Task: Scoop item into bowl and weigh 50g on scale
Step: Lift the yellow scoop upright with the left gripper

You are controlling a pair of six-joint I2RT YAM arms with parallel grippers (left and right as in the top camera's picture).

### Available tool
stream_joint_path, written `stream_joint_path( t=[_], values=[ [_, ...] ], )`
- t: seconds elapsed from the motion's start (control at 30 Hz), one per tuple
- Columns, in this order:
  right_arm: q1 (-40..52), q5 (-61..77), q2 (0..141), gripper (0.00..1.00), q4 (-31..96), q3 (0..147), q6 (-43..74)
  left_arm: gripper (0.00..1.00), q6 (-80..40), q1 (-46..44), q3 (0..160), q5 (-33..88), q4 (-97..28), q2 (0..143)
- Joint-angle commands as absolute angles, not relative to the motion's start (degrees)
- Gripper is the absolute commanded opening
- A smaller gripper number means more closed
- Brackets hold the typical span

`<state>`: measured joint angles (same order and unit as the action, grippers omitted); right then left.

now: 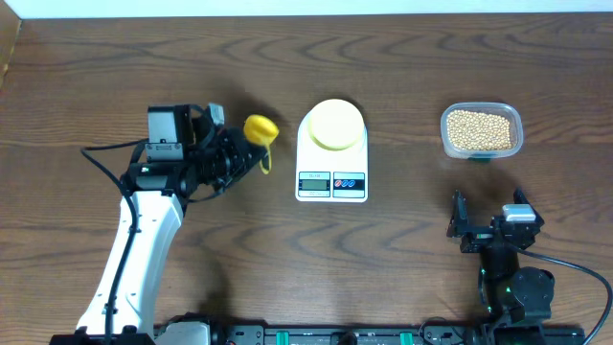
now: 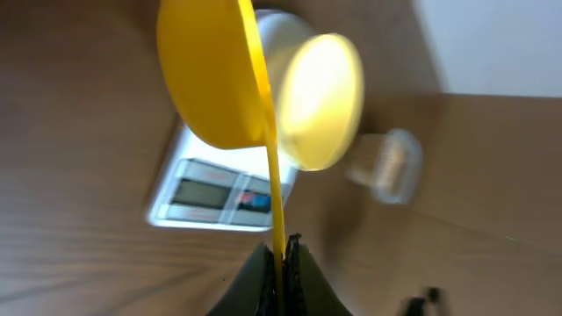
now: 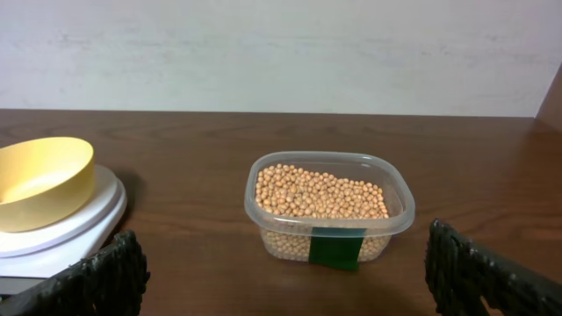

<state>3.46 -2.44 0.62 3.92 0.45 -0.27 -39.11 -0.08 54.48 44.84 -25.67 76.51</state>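
- Where the dark wood-grain counter [image 1: 96, 77] ends at the back, a plain white wall [image 3: 281, 53] rises behind it.
- Scale [image 1: 331, 182] sits mid-counter, white, with its display [image 1: 314, 181] and red and blue buttons [image 1: 349, 180] on the near edge.
- Bowl [image 1: 335, 125], pale yellow, rests on the scale's round platform; the inner wall shows plain yellow in the right wrist view.
- Clear plastic tub [image 1: 482, 131] stands to the right of the scale, well apart, with a green label [image 3: 336, 247] on its near side.
- Beans [image 3: 320, 195], small, round and tan, fill the tub nearly to the rim.
- Yellow scoop [image 1: 261, 127] sits just left of the scale; its cup faces away from the left wrist camera, so the contents are hidden.
- Left tool [image 2: 283, 259] is clenched on the scoop's thin handle.
- Right tool [image 1: 490, 206] is spread wide, grasping nothing, nearer the counter's front edge and just short of the tub.
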Motion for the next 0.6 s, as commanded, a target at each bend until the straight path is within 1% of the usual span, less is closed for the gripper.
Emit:
stream_joint_path(
  t=[0.0, 0.2, 0.4, 0.5, 0.57],
  values=[
    [3.7, -3.1, 0.3, 0.99, 4.0, 0.3, 0.3, 0.07, -47.4, 0.0, 55.9, 52.3, -23.1, 75.9],
    [3.7, -3.1, 0.3, 0.99, 4.0, 0.3, 0.3, 0.07, -49.7, 0.0, 55.9, 57.8, -15.7, 75.9],
    [3.7, -3.0, 0.3, 0.99, 3.9, 0.3, 0.4, 0.07, -53.3, 0.0, 55.9, 59.8, -7.7, 75.9],
    [3.7, 2.4, 0.3, 0.99, 3.2, 0.3, 3.6, 0.07, -54.4, 0.0, 55.9, 61.0, -3.5, 75.9],
    [3.7, 9.3, 0.3, 0.99, 3.2, 0.3, 8.3, 0.07, -54.7, 0.0, 55.9, 61.6, -1.4, 75.9]
  ],
)
